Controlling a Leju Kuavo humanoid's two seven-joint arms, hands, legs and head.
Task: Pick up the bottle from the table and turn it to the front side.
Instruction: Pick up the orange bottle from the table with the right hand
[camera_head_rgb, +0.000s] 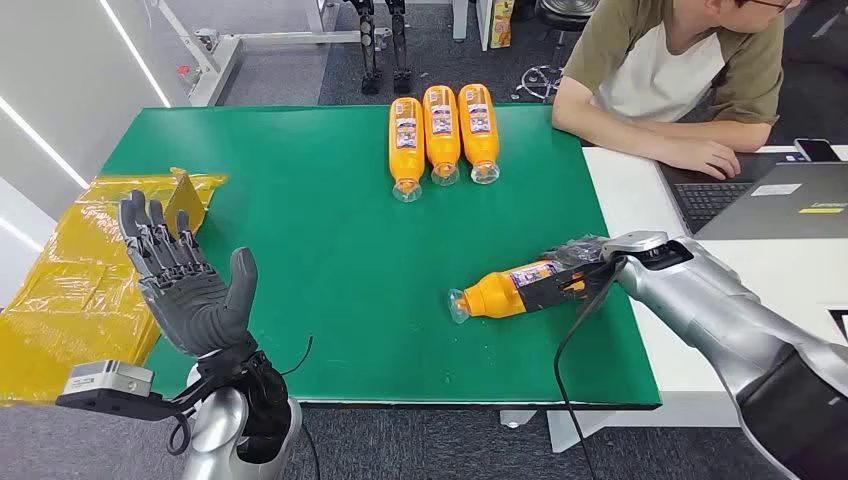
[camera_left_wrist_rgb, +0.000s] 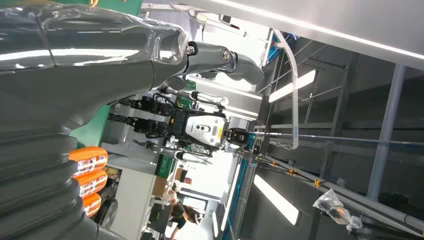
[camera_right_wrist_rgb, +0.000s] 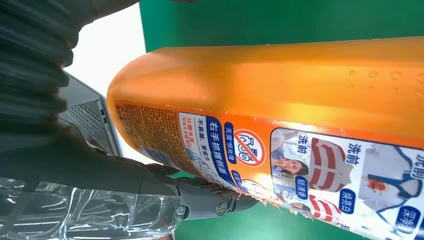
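Right hand (camera_head_rgb: 575, 268) gripping orange bottle (camera_head_rgb: 505, 291) lying on green table (camera_head_rgb: 320, 260), label (camera_right_wrist_rgb: 320, 165) legible at wrist, left hand (camera_head_rgb: 185, 280) raised, fingers spread, holding nothing

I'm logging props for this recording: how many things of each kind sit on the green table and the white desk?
Orange bottles: 4, three in a row and one gripped by the right hand
Yellow packaging: 1
Laptop: 1
Phone: 1
Total: 7

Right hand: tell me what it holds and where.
The right hand grips the lying orange bottle around its labelled body near the base end.
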